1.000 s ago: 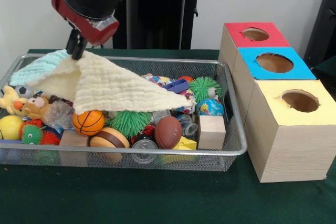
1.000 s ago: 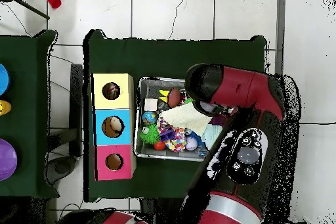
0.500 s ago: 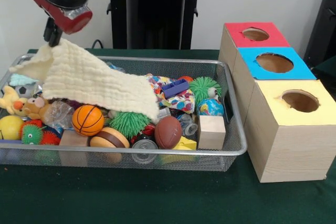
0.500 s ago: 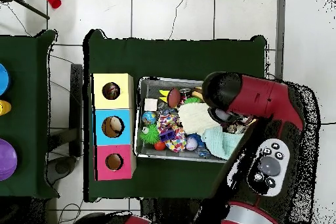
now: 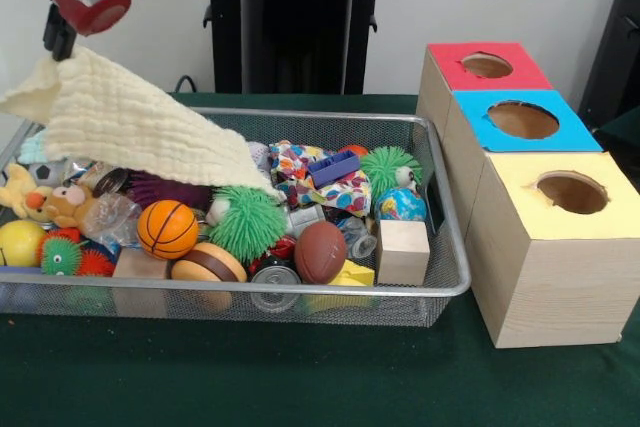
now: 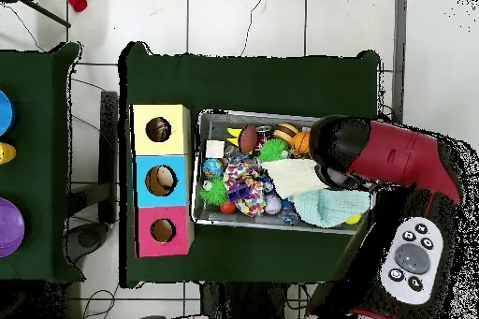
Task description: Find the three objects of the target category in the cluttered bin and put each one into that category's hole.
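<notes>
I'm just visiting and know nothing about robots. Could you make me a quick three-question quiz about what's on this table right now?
1. True or false: the gripper holds the cream cloth by one corner, lifted above the wire bin.
2. Which surround colour marks the hole in the wooden box nearest the front camera: A red, B blue, C yellow?
3. Fill in: in the front view, the globe-printed ball lies just behind the plain wooden ____.

Key
1. True; the cloth's lower edge trails onto the toys.
2. C, the yellow hole.
3. Block.
</notes>
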